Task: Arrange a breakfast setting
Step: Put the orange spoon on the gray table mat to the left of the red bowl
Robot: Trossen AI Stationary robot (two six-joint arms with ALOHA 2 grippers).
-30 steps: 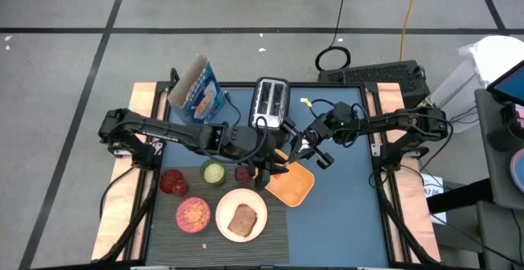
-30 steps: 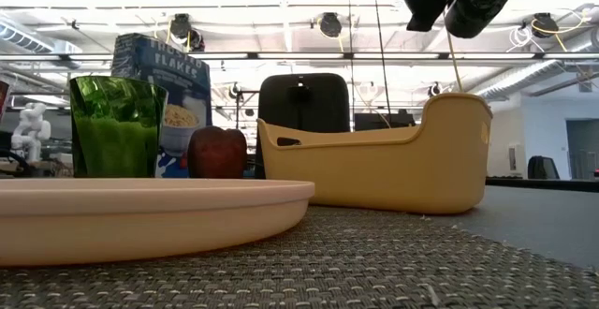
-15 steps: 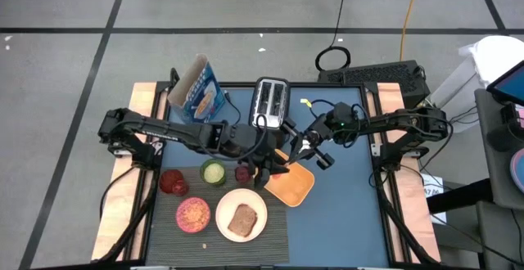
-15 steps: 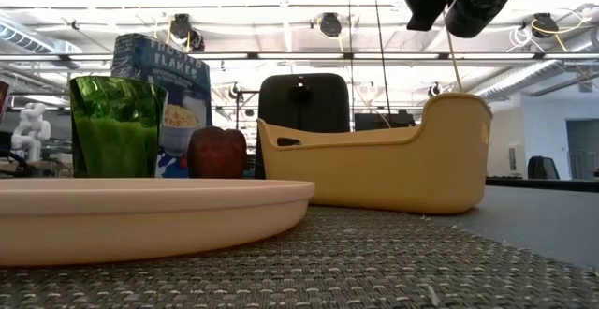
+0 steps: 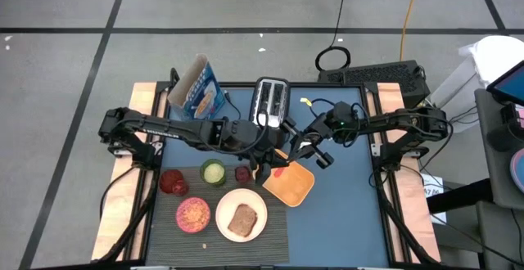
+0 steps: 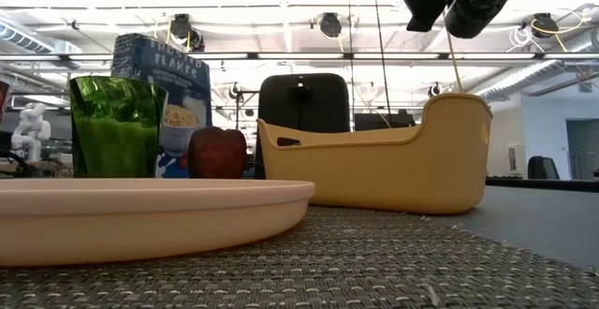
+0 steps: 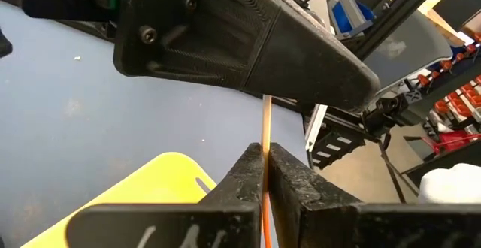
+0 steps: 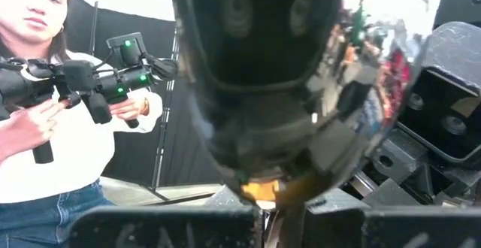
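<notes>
Blue covers most of the table [image 5: 344, 213], with bare wood showing down both side edges, and a dark ribbed placemat [image 5: 164, 229] lies at the front left. Both arms reach in to the middle, above a yellow tray [image 5: 295, 186] that sits just right of the mat. At the back stand a blue cereal box [image 5: 196, 90] and, beside it, a silver-black toaster [image 5: 271, 101]. On the mat a white plate [image 5: 241, 214] carries a slice of toast [image 5: 242, 220]; to its left is the pink bowl [image 5: 193, 213], and behind them a red glass [image 5: 173, 182], a green cup [image 5: 213, 173] and a small dark red apple [image 5: 242, 173] stand in a row. The left gripper [image 7: 264, 174] is clenched on the thin pale stem of a spoon [image 7: 265, 131], above the tray's far end. The right gripper [image 5: 309, 149] holds that spoon too, fingers pinched tight on it, the shiny bowl filling its wrist camera. A person holding a dark controller shows beyond the table.
</notes>
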